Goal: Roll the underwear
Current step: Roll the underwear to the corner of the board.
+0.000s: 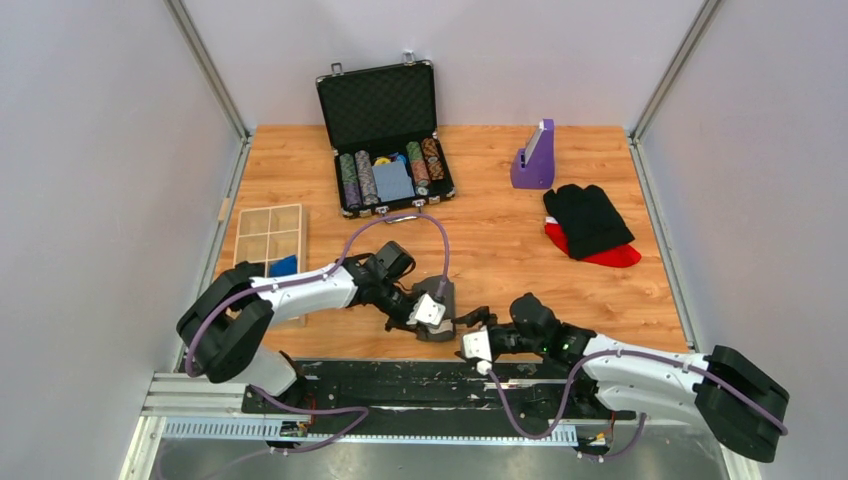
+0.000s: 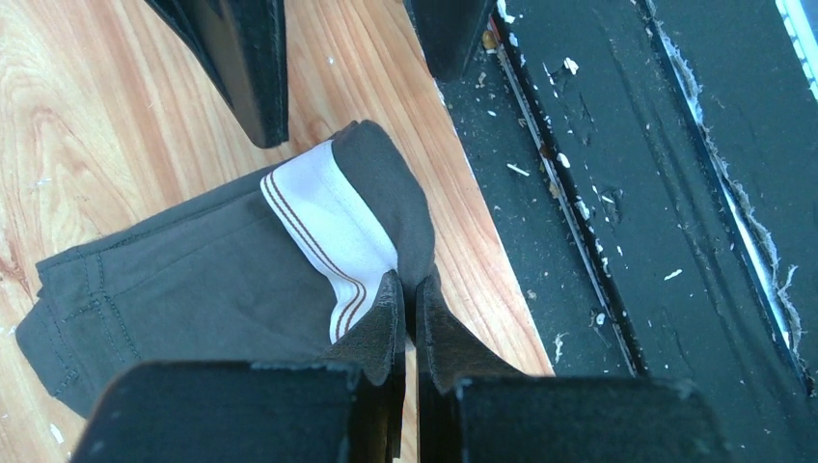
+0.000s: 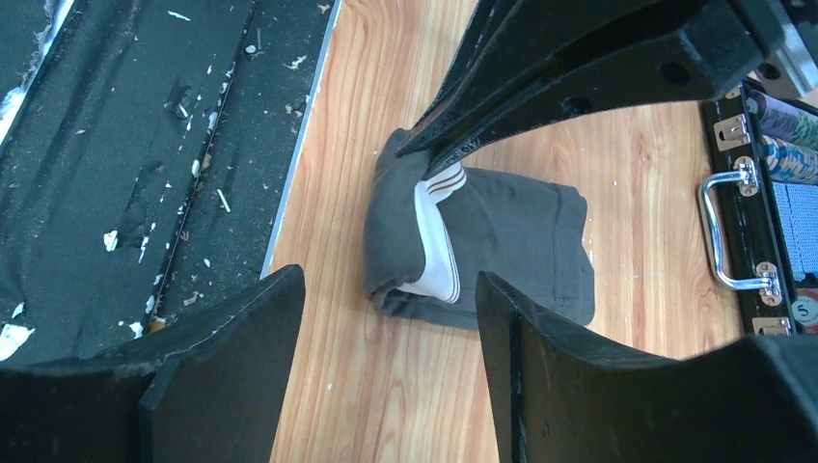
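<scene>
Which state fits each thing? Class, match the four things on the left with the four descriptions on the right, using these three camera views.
Things
1. left gripper
2. right gripper
3. underwear
4. poker-chip case

Descriptions
A. lid raised, chips showing inside
B. jaws apart, holding nothing
C. dark grey cloth, one end folded over, white band showing
D. jaws closed, pinching a cloth edge

Pairs: 1-D, 2-B, 3-C, 4-A
</scene>
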